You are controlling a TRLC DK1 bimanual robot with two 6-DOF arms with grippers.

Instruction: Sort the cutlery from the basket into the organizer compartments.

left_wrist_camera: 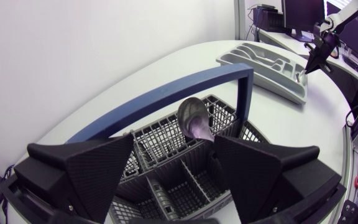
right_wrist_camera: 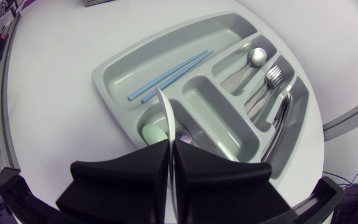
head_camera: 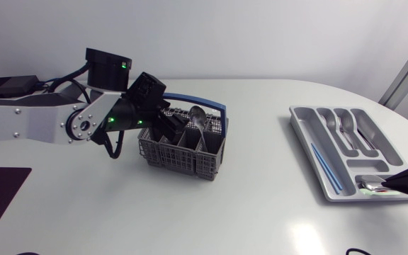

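We see a grey mesh basket point(head_camera: 179, 157) with a blue handle point(head_camera: 204, 103). Inside the grey organizer point(right_wrist_camera: 135, 65) lie blue chopsticks point(right_wrist_camera: 171, 75). Our black right gripper point(right_wrist_camera: 169, 144) pinches a silvery utensil point(right_wrist_camera: 165, 109).

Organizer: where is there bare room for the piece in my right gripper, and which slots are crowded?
Bare: the middle long slot of the organizer, between the short end slot and the spoon and fork slots. The chopsticks slot has floor free beside the pair. Crowded: the fork slot, and the short end slot under the right gripper, which holds pieces.
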